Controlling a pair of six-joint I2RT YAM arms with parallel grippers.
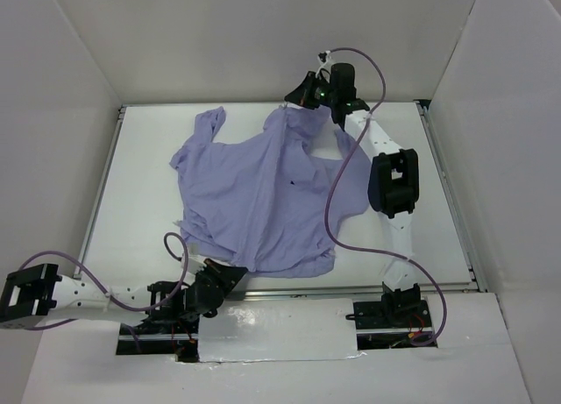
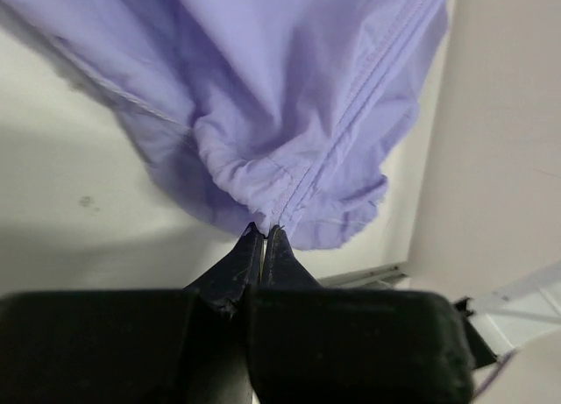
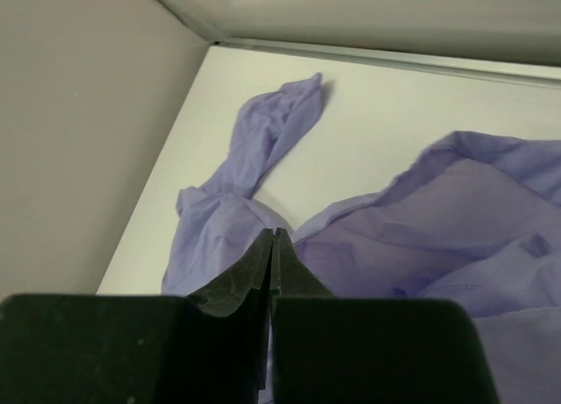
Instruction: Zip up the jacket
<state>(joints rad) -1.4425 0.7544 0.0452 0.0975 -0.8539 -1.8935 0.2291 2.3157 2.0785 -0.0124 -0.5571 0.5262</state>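
L gripper (image 2: 265, 231) clamped on jacket (image 2: 263, 80) hem (image 2: 302, 213) | R gripper (image 3: 274, 236) pinching it too | zipper (image 2: 369, 84) seen only L wrist

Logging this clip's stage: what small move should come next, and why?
Probably open both pincers to let go: the left pincer pins the hem at the foot of the zipper, yet the jacket lies rumpled between them.

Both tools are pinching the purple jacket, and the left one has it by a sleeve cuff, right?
Not the sleeve. The left tool pinches the jacket at its bottom hem, where the zipper ends, as the left wrist view shows. The right tool pinches the far end.
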